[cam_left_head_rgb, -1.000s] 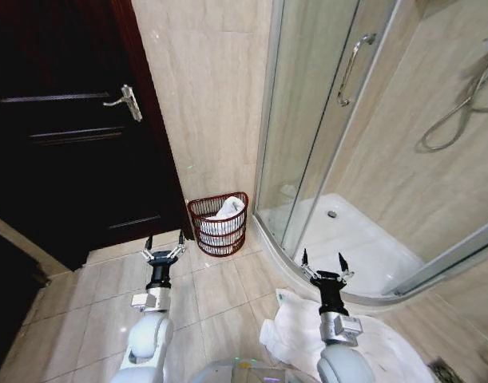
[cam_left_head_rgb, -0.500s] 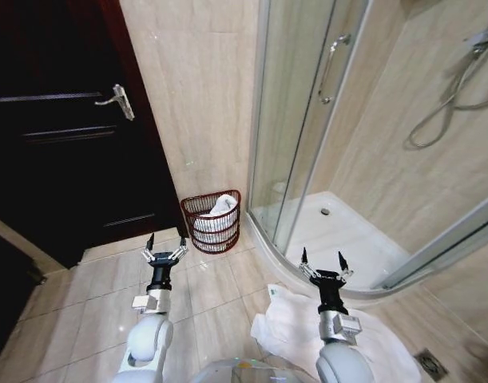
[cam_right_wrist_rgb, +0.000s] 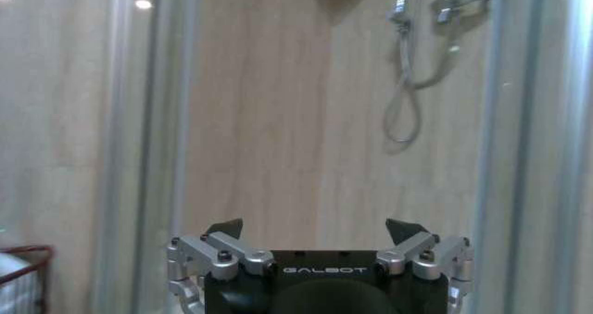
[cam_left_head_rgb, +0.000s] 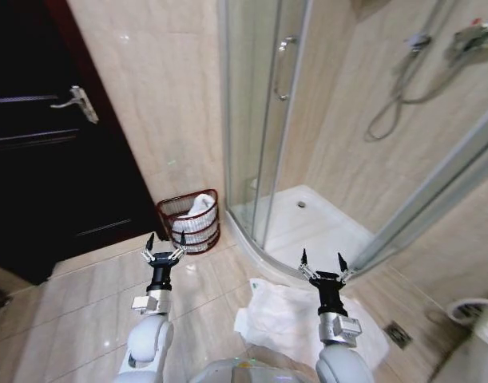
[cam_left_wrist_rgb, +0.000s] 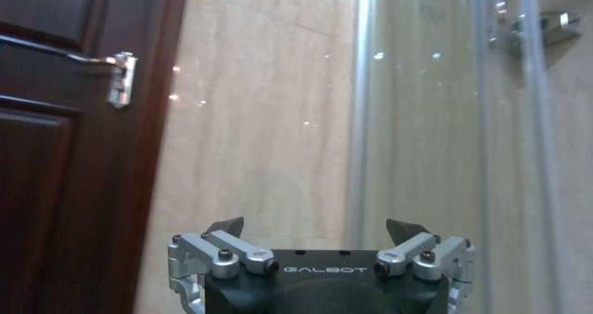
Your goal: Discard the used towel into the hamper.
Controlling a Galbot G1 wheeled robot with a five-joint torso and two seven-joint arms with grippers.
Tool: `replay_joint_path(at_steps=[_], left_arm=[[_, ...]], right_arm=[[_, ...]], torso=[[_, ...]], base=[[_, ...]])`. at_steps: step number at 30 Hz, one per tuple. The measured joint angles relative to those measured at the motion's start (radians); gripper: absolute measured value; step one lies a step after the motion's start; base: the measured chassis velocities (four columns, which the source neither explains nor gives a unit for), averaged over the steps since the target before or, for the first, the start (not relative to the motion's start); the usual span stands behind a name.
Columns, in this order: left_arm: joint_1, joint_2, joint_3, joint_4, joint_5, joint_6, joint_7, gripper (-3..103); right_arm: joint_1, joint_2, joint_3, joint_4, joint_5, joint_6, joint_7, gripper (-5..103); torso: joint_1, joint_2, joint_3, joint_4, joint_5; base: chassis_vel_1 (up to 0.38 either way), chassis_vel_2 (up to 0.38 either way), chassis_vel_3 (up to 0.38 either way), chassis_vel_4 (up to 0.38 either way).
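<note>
While both your grippers, left and right, hang spread and empty, bare tile surrounds only the left one. Your hamper sits against the wall beside the shower's edge.

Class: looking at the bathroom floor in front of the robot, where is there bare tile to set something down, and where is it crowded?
Bare tile lies between the dark door, the hamper and the left gripper. It is crowded under the right gripper, where a white towel covers the floor beside the shower tray. The hamper already holds white cloth.

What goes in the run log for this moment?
left gripper open, empty | right gripper open, empty | white towel on floor | reddish-brown wire hamper against wall
</note>
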Motion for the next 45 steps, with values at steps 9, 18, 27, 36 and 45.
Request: replay_joint_path(at_steps=[9, 18, 27, 36, 45], left_arm=[[0.003, 0.001, -0.002, 0.007, -0.007, -0.021, -0.001, 100], [0.001, 0.004, -0.003, 0.009, -0.009, -0.022, -0.002, 100], [0.005, 0.007, -0.006, 0.009, -0.011, -0.022, -0.002, 100], [0.006, 0.007, -0.007, 0.012, -0.012, -0.023, -0.002, 100], [0.002, 0.023, -0.008, 0.032, -0.026, -0.019, 0.022, 100]], right_arm=[[0.012, 0.005, 0.005, -0.013, -0.001, 0.026, 0.025, 100], [0.026, 0.004, 0.008, -0.017, -0.001, 0.028, 0.032, 100], [0.025, 0.006, 0.01, -0.023, -0.004, 0.028, 0.037, 100], [0.032, 0.023, 0.044, -0.072, -0.017, 0.065, 0.068, 100], [0.012, 0.041, 0.118, -0.154, -0.023, 0.14, 0.061, 100]], torso=[[-0.004, -0.01, -0.005, 0.0, -0.0001], [-0.021, -0.052, -0.031, -0.0002, 0.0001], [-0.037, -0.091, -0.054, -0.0002, 0.0001], [-0.05, -0.13, -0.08, -0.0002, 0.0001], [-0.064, -0.166, -0.102, -0.0002, 0.0001]], base=[[-0.031, -0.05, -0.008, 0.011], [0.0, 0.0, 0.0, 0.0], [0.0, 0.0, 0.0, 0.0], [0.0, 0.0, 0.0, 0.0], [0.0, 0.0, 0.0, 0.0]])
